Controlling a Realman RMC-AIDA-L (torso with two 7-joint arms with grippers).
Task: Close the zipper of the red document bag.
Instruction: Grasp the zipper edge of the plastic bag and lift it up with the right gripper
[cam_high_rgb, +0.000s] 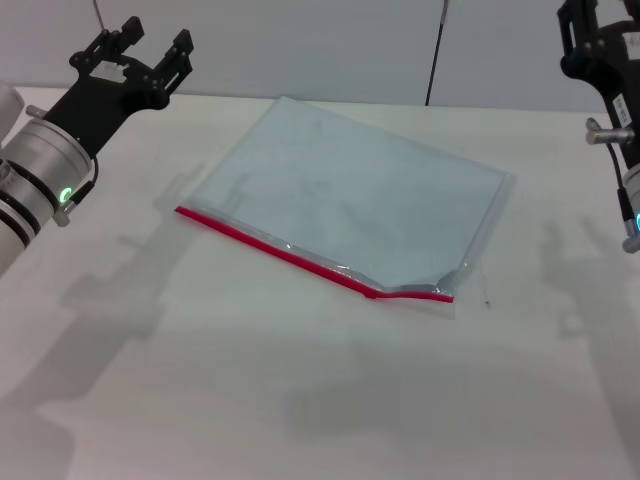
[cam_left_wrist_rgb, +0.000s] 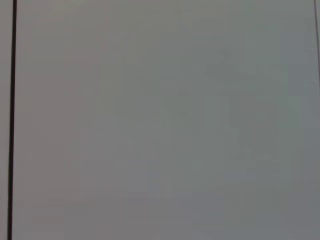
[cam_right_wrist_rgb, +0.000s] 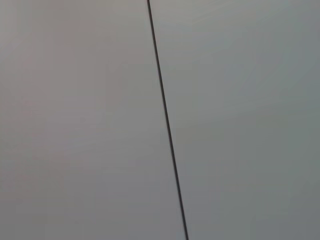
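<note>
The red document bag (cam_high_rgb: 350, 195), a flat translucent blue-grey pouch, lies slantwise on the white table in the head view. The zipper (cam_high_rgb: 280, 252) runs as a thin red strip along its near long edge, from the left corner to the right end. It buckles upward near that right end, where a small grey piece (cam_high_rgb: 443, 284) sits. My left gripper (cam_high_rgb: 150, 45) hovers high at the far left, away from the bag, open and empty. My right gripper (cam_high_rgb: 592, 35) is raised at the far right edge, also away from the bag. Both wrist views show only a plain grey wall.
The white table (cam_high_rgb: 250, 390) stretches wide around the bag, and the arms cast shadows on it to either side. A grey wall stands behind it, with a thin dark vertical seam (cam_high_rgb: 436, 50) (cam_right_wrist_rgb: 167, 130) (cam_left_wrist_rgb: 11, 120).
</note>
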